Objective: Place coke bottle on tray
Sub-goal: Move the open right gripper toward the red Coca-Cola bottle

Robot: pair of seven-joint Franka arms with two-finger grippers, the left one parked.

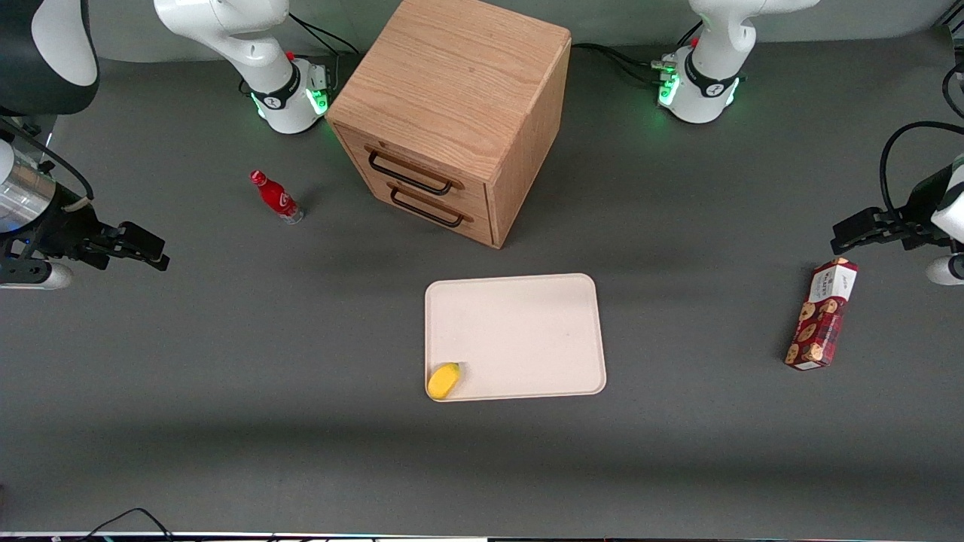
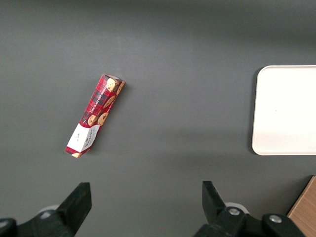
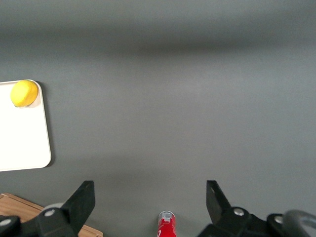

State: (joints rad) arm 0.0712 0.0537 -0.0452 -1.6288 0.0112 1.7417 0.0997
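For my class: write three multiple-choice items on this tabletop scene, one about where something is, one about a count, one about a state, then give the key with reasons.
1. Where does the yellow lemon lie?
A. On a corner of the tray
B. On top of the wooden cabinet
C. Beside the biscuit box

2. How many drawer handles show on the cabinet's front?
A. One
B. Two
C. Four

3. What is the state of the coke bottle?
A. Lying inside a drawer
B. Held in the gripper
C. Standing on the table, ungrasped

Key: 1 A, the lemon sits at the tray's rim corner; 2 B, two dark handles are stacked there; 3 C, the open gripper hovers apart from the bottle.
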